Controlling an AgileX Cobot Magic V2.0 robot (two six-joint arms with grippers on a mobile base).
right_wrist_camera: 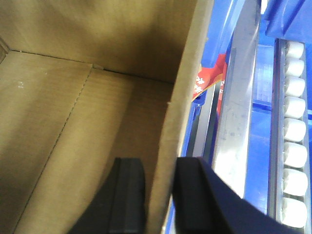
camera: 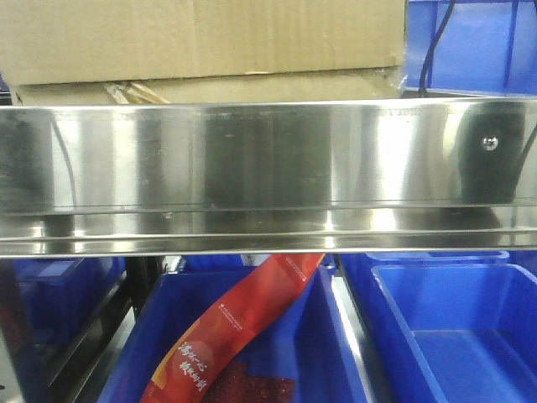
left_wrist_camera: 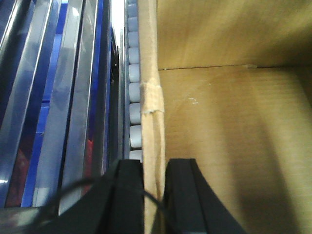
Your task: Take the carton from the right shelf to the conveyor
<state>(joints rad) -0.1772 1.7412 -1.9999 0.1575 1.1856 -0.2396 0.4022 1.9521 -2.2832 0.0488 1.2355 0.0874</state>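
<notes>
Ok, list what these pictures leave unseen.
- Conveyor: not in the front view.
- Carton base: front view, hidden behind the shelf rail.
- Carton top: front view, cut off by the upper edge.
- Red packet print: front view, too blurred to read.

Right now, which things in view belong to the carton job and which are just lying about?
Job: carton, steel shelf rail, left gripper and right gripper, each clamped on a carton wall.
Lying about: blue bins, red packet, white rollers.
</notes>
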